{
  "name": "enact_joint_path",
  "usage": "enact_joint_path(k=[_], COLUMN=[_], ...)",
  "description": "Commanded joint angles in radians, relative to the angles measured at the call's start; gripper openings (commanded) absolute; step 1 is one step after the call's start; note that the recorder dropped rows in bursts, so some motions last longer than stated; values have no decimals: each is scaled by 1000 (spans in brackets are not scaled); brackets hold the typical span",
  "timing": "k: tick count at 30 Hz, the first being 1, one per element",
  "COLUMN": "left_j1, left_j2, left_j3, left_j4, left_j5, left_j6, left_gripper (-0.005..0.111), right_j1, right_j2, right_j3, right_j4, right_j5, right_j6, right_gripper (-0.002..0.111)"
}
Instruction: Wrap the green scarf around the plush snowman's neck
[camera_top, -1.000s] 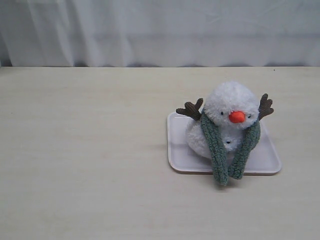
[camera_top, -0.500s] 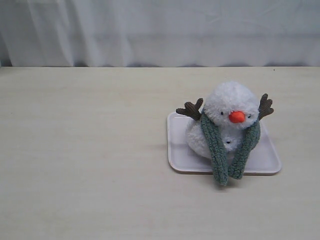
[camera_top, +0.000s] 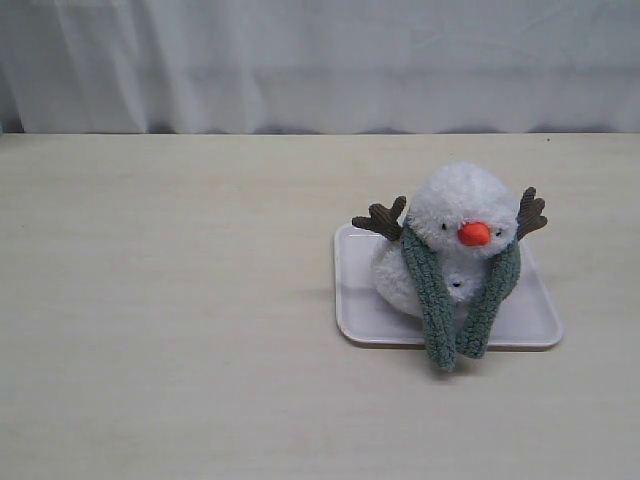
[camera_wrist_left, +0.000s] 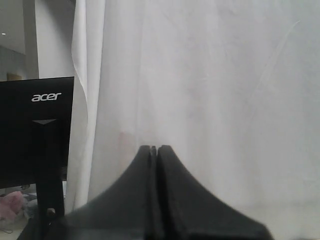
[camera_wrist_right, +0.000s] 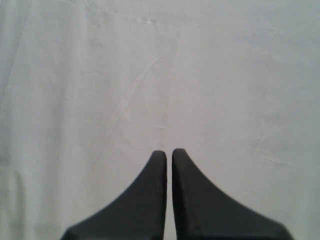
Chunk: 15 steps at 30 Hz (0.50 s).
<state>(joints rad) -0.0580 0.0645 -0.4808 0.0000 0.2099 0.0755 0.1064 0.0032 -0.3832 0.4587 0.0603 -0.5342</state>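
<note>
In the exterior view a fluffy white plush snowman with an orange nose and brown antler arms sits on a white tray. The green scarf is draped behind its neck, and both ends hang down the front to the tray's near edge, uncrossed. Neither gripper appears in that view. My left gripper is shut with nothing in it and faces a white curtain. My right gripper also faces the curtain, its fingers a hair apart and holding nothing.
A white curtain hangs along the table's far edge. The pale wooden tabletop spreads left of the tray. A black Acer monitor shows beside the curtain in the left wrist view.
</note>
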Motion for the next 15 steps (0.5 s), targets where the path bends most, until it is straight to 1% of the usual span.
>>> enact_joint_path(k=[1, 7, 11, 15], left_j1=[2, 2, 2, 2], left_j2=[-6, -10, -65, -65], left_j3=[1, 1, 1, 1], left_j4=[0, 0, 0, 0], left_j5=[-6, -6, -6, -13], left_j6=[-2, -2, -2, -2], left_gripper=[0, 0, 0, 0], right_j1=[2, 2, 2, 2], right_j2=[-3, -3, -3, -3], right_j3=[5, 5, 5, 5], right_j4=[-3, -3, -3, -3], right_j5=[-7, -7, -7, -7], right_j6=[3, 3, 3, 3], right_gripper=[4, 4, 4, 4])
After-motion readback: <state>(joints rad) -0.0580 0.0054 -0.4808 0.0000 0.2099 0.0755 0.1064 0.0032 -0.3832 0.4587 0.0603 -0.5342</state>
